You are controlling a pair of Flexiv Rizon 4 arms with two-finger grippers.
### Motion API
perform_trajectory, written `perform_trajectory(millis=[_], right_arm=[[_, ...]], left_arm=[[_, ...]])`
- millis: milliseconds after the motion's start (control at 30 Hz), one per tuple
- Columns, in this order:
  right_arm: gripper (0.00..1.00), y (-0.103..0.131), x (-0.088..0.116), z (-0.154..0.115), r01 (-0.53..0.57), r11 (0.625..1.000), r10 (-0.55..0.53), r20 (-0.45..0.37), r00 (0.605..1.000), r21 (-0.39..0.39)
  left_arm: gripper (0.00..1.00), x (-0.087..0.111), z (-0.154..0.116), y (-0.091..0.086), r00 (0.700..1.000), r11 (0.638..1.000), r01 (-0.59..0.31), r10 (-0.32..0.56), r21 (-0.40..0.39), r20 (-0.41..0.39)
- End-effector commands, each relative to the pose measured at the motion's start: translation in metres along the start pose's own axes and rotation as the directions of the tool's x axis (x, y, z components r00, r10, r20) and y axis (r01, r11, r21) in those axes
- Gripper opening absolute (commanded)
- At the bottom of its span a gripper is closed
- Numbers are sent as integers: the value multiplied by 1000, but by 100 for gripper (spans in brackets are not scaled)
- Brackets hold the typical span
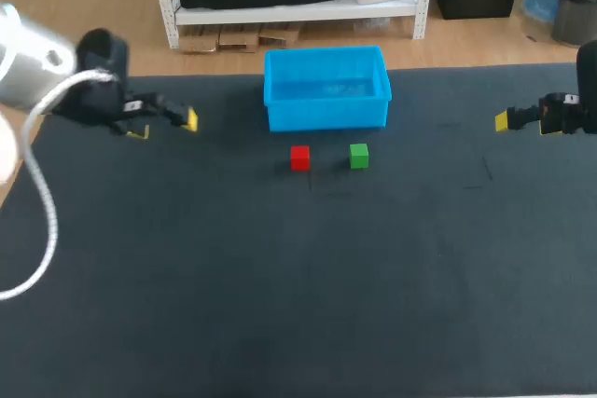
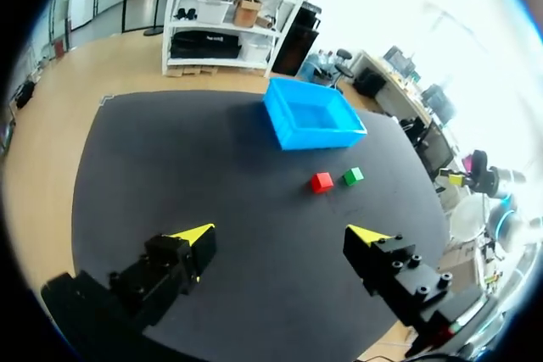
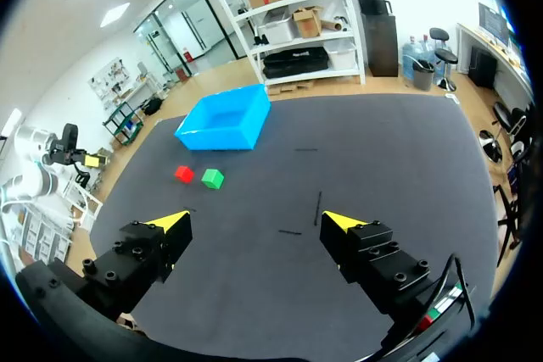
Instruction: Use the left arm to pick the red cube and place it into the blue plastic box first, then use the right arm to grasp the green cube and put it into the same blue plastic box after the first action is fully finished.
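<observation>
Left gripper: hung fingers spread wide, nothing held, at the left table edge, well apart from both cubes. Looked staged for the first pick.
Right gripper: likewise wide and empty, kept at the right edge, likely awaiting its turn.
Table: carried everything.
Blue plastic box: sat far middle, top open to receive.
Red cube: lay just before the box.
Green cube: lay near it, apart.

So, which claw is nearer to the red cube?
Left. The left claw hangs to the red cube's left, level with the box. The right claw sits far out at the table's right side, beyond the green cube.
</observation>
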State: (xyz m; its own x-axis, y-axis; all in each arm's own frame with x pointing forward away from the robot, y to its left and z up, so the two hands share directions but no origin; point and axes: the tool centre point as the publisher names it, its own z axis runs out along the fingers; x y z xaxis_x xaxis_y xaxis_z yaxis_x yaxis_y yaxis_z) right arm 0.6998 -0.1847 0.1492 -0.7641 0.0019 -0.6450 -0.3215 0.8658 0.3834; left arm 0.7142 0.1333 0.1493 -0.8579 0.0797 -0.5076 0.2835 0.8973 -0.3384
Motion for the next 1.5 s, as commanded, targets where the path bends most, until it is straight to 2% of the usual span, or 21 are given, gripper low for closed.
perform_trajectory(millis=[33, 233, 300, 1033, 1100, 1167, 1233, 1300, 1500], right_arm=[[100, 0, 0, 0, 0, 1000, 0, -2, 1000, -1], [100, 0, 0, 0, 0, 1000, 0, -2, 1000, -1], [100, 0, 0, 0, 0, 1000, 0, -2, 1000, -1], [100, 0, 0, 0, 0, 1000, 0, -2, 1000, -1], [100, 0, 0, 0, 0, 1000, 0, -2, 1000, -1], [100, 0, 0, 0, 0, 1000, 0, -2, 1000, -1], [100, 0, 0, 0, 0, 1000, 0, -2, 1000, -1], [100, 0, 0, 0, 0, 1000, 0, -2, 1000, -1], [100, 0, 0, 0, 0, 1000, 0, -2, 1000, -1]], left_arm=[[100, -16, 22, -21, 992, 982, 1, -25, -187, -124], [100, -17, 37, -34, 990, 975, -1, -31, -222, -141], [100, -16, 38, -37, 988, 984, -2, -26, -180, -153], [100, -16, 38, -37, 988, 984, -2, -26, -180, -153], [100, -21, 45, -43, 986, 974, 6, -44, -228, -164], [100, -25, 51, -49, 979, 973, 31, -76, -229, -190], [100, -30, 57, -56, 974, 954, 20, -86, -300, -211], [100, -35, 63, -63, 967, 947, 24, -104, -321, -234], [100, -47, 79, -77, 967, 947, 16, -96, -320, -235]])
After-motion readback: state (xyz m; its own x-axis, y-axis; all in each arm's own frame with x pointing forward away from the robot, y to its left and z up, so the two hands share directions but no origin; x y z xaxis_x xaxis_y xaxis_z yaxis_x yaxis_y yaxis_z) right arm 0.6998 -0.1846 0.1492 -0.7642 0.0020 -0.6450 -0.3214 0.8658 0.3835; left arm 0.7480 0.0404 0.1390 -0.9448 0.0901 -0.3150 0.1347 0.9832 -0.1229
